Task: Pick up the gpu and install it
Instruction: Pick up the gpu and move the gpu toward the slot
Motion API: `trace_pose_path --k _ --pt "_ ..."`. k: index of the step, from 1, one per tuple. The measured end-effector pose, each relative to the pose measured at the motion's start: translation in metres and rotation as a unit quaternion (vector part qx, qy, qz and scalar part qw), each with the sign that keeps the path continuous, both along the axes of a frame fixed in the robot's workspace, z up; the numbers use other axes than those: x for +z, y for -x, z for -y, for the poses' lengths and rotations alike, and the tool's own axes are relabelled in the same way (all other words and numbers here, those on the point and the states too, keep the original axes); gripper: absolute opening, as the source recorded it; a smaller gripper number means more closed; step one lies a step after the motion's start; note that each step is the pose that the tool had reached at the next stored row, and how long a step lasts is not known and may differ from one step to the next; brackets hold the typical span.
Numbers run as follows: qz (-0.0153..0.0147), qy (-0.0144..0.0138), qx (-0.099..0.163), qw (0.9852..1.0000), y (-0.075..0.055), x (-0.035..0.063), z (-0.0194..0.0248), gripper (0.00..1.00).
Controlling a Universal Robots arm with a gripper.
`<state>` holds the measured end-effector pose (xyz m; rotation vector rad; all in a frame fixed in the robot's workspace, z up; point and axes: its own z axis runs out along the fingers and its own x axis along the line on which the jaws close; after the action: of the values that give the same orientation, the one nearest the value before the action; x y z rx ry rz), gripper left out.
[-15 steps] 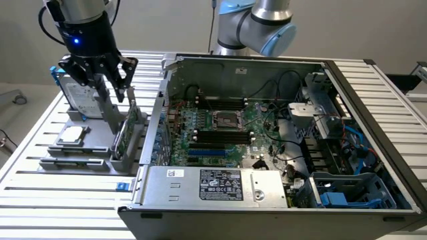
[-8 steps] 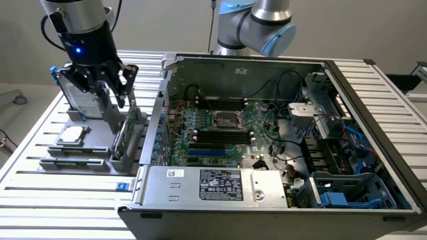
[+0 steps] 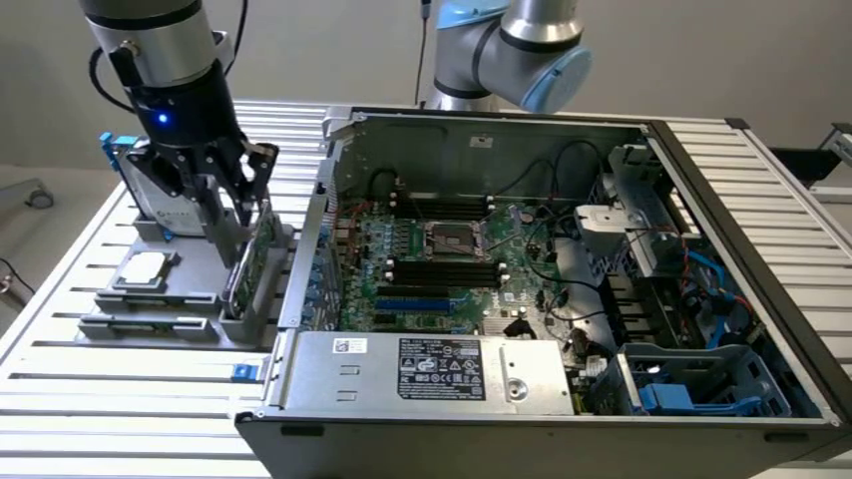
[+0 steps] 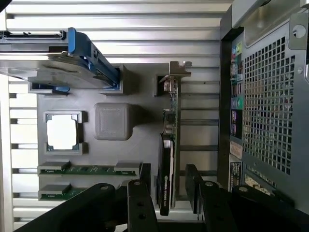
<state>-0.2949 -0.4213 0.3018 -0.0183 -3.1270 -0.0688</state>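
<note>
On the slatted desk (image 3: 80, 399) the grey holder (image 3: 134, 327) sits by the edge on the exterior view's left. The open case (image 3: 480, 140) takes up most of the rest. Two memory sticks (image 4: 89, 169) lie at the holder's near end, and behind them the square chip (image 3: 144, 267) rests in its pocket.

The gpu (image 4: 169, 140) stands on edge in a slot along the side of the holder nearest the case, with its bracket (image 4: 179, 68) at the far end. The jaws are apart and still above the near half of the card, one toward each flat face. The wrist view shows a sliver of gap on both sides, so nothing is clamped yet. Farther back, the drive (image 4: 53, 67) in its blue frame stands at the holder's far end.

The step in hand looks like the grasp itself. The jaws run parallel to the card's long edge, which is right, since any twist would lever the card against its slot as they close. The gap looks narrower on the chip side. Centring first would probably let both jaws meet the card together instead of one pushing it sideways.

The card is thin, with a black cooler on one face and bare board on the other. A flat, moderate squeeze should hold it better than a hard pinch. Room is tight on the case side, where the perforated wall stands just beside the holder, so that jaw should stay close to the card.
</note>
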Motion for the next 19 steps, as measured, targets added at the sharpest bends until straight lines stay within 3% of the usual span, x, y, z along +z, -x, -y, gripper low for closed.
trace_pose_path --k 19 --pt "0.0000 0.0000 0.004 1.0000 -0.001 -0.0345 0.0000 0.42"
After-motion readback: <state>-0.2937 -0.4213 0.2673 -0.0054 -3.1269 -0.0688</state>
